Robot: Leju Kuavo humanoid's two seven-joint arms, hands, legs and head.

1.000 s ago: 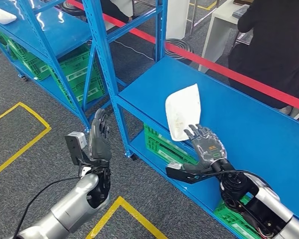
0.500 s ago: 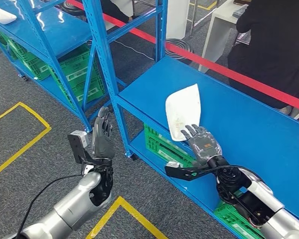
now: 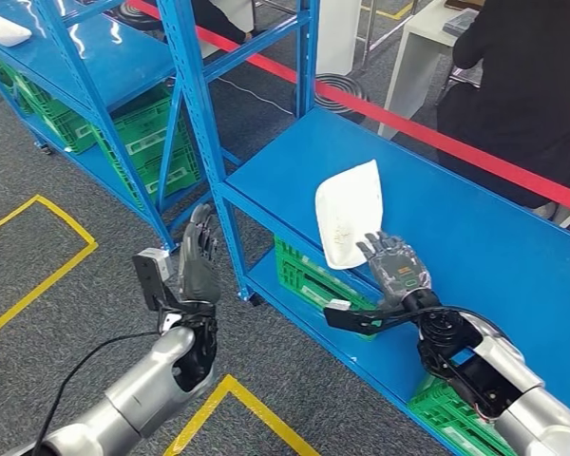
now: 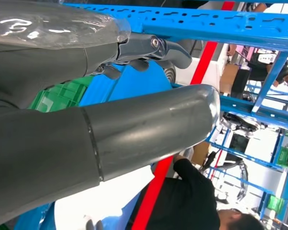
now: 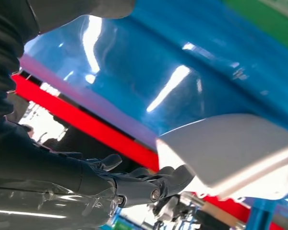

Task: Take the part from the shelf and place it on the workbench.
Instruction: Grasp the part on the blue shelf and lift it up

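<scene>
Shelf of blue painted steel point(image 3: 483, 228) carries the flat white plastic part point(image 3: 349, 211) near its front edge. My right hand point(image 3: 395, 271), fingers spread and holding nothing, touches its near edge; I should slide fingers under before closing. My left hand point(image 3: 195, 266) hangs empty, fingers apart.

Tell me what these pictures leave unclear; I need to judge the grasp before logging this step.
- Contact: in the head view the right hand covers the near corner of the white part, so a grip cannot be confirmed.
- Fingertips: in the right wrist view they sit at the part's edge, blurred; touching or apart is unclear.
- The person is cut off by the head view's edge.
- Markings on the part are too small.
</scene>
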